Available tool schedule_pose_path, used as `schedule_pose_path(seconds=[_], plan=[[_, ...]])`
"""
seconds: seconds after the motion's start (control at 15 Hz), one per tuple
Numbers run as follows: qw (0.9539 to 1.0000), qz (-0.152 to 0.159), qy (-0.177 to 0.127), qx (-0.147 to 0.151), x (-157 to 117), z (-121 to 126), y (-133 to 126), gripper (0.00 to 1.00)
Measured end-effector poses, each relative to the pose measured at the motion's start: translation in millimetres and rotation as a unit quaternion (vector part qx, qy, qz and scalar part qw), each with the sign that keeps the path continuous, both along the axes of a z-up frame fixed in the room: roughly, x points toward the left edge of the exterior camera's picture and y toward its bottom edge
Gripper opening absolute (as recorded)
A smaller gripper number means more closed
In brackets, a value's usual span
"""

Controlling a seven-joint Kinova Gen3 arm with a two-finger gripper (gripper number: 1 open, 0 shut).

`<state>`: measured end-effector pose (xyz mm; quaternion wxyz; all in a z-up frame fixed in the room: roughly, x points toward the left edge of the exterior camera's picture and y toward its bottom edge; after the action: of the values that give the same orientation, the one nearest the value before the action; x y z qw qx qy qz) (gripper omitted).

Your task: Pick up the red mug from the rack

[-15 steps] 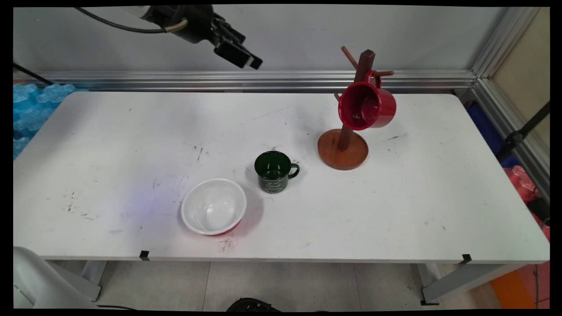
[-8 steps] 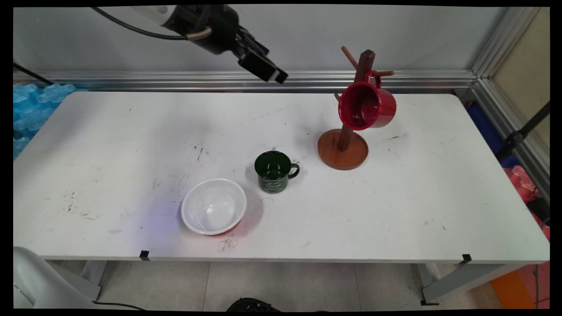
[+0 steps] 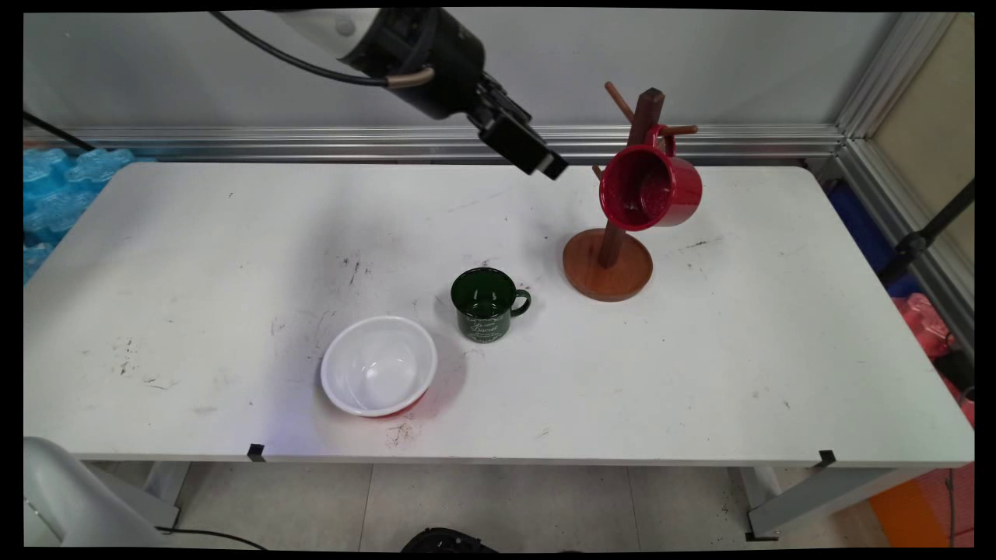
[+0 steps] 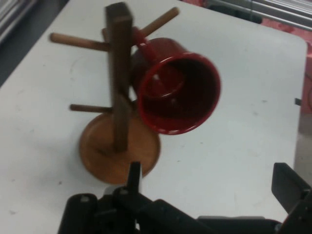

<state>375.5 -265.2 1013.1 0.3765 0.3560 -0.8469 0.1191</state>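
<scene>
Moving: my gripper (image 3: 545, 165) has slid right, from upper left toward the red mug (image 3: 650, 189).
Jaws: spread, holding nothing.

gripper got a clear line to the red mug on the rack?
Probably yes. The gripper is open and empty in the air just left of the red mug, which hangs on the wooden rack. Nothing lies between; only the rack's post stands close beside the mug.

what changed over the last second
The gripper moved right across the back of the table, toward the red mug hanging on the wooden rack. It holds nothing and touches nothing. The red mug, rack, green mug and white bowl stayed where they were.
</scene>
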Motion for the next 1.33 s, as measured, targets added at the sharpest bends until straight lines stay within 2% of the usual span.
schedule_pose_path(seconds=[0.4, 0.8, 1.33], plan=[[0.9997, -0.007, 0.015, 0.016, -31, -1, -7, 1.00], [0.9991, 0.011, 0.034, 0.025, -64, -20, -33, 1.00], [0.9969, 0.035, 0.048, 0.052, -104, -48, -57, 1.00]])
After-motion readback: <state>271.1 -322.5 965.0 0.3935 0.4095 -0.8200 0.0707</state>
